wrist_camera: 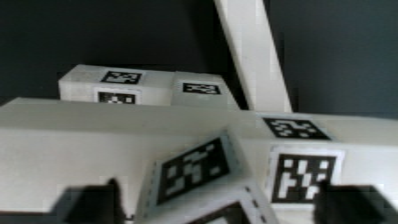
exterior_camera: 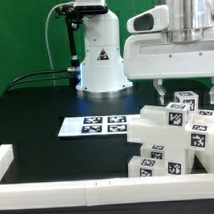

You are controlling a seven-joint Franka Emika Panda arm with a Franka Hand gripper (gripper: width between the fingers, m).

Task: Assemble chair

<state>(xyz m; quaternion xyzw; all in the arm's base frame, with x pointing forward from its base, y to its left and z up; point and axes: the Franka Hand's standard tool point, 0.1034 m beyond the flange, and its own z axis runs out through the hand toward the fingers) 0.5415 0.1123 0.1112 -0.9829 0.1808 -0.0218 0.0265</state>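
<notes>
Two fingers of the gripper (exterior_camera: 172, 91) sit partly apart, straddling a tagged white chair part (wrist_camera: 210, 172); it is not gripped. The chair (exterior_camera: 171, 141) pieces are clustered near the table's (exterior_camera: 35, 112) front edge, just beside the marker board (exterior_camera: 94, 124).

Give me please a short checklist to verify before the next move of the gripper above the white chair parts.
1. Gripper is over the chair parts: ok, it hangs just above the pile at the exterior view's right.
2. Jaws closed on a part: no; the fingers are still apart.
3. Tagged part lies between the fingers in the wrist view: ok, a tagged block sits there.
4. Marker board is uncovered: ok, it lies flat beside the pile.
5. Border rail is away from the gripper: ok.
</notes>
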